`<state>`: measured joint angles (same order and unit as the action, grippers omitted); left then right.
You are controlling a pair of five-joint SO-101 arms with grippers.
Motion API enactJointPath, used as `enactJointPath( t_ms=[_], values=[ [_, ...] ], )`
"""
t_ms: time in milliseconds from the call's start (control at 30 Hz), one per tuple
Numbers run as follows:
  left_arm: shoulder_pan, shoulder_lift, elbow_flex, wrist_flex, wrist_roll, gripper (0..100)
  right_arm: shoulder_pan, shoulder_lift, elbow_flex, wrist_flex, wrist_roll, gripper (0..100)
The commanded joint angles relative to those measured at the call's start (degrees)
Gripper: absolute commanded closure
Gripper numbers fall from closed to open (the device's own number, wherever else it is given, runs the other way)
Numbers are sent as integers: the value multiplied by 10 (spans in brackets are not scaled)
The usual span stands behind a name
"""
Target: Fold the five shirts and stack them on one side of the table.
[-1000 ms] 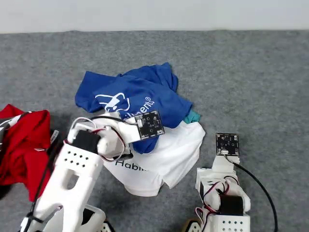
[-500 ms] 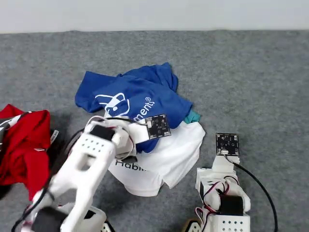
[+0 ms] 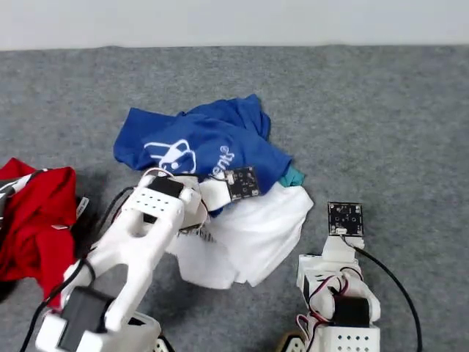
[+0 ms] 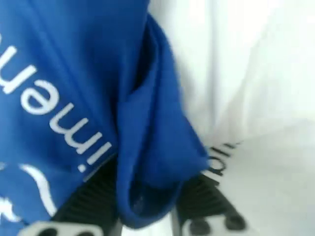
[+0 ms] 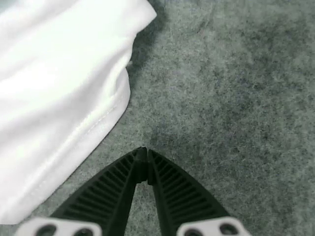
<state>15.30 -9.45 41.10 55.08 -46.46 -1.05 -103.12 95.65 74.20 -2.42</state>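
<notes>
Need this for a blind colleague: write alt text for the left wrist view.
The black left jaws grip a fold of the blue shirt, seen close up. White lettering runs across the blue cloth, and the white shirt lies beside it.

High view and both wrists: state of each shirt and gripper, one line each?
blue shirt: unfolded, crumpled, lying over the white shirt, one fold pinched.
white shirt: unfolded, rumpled, partly under the blue shirt.
red shirt: unfolded, bunched at the table edge.
teal shirt: mostly hidden under the blue shirt; state unclear.
left gripper: shut on the blue shirt.
right gripper: shut, empty, beside the white shirt.
</notes>
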Motion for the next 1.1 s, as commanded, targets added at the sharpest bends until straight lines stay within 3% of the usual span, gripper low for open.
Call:
enactJointPath(
  t_ms=[0, 233, 467, 633, 1067],
  values=[
    [-30, -100, -26, 12, 5, 996, 7, -4, 8, 4, -3, 990],
    [-133, -256, -78, 35, 25, 996, 7, -4, 8, 4, -3, 990],
    [-240, -280, -189, 33, 92, 996, 7, -4, 8, 4, -3, 990],
    [-305, -280, -250, -26, 136, 996, 7, -4, 8, 4, -3, 990],
    [-437, -280, -278, -161, 140, 996, 7, -4, 8, 4, -3, 990]
  ],
)
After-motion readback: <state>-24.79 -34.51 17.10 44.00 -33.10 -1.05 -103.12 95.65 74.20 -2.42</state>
